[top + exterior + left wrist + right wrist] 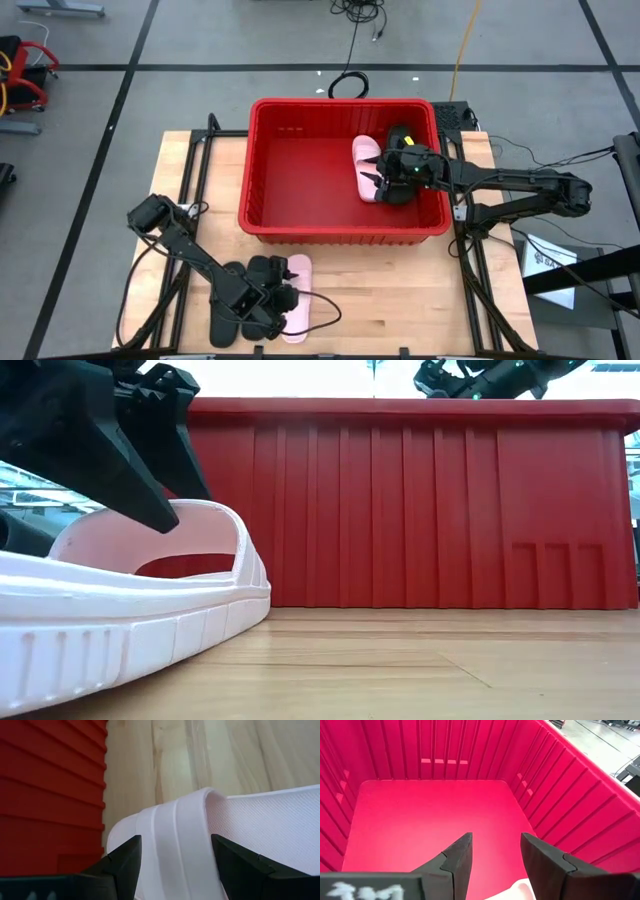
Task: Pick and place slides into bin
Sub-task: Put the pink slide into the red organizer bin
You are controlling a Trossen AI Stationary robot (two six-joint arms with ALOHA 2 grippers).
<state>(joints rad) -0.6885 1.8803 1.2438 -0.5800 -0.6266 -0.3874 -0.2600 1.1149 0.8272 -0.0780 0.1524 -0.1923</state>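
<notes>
Red plastic bin (300, 180) stands on the wooden table (400, 280) at approx. 12 o'clock from the table centre, its ribbed wall filling the background in the low view (420, 510). Inside it, toward 3 o'clock, lie one pink slide (366, 165) and one black slide (403, 140) side by side. The right gripper (378, 181) hangs over the bin above these two, fingers (460, 857) apart w/ nothing between them; a pale edge of the pink one (517, 890) shows just under them. At approx. 7 o'clock on the table, near the front edge, the second pink slide (297, 300) lies flat beside two black slides (228, 315), which are partly hidden under the left arm, so I cannot tell how exactly they lie. The left gripper (282, 297) is down on this pink slide (200, 850): its fingers (125, 862) are spread on both sides of the wide strap (172, 840), close to it but not pressing, so it is not yet gripping. In the low view the dark finger (140, 460) points down at the strap (200, 530).
</notes>
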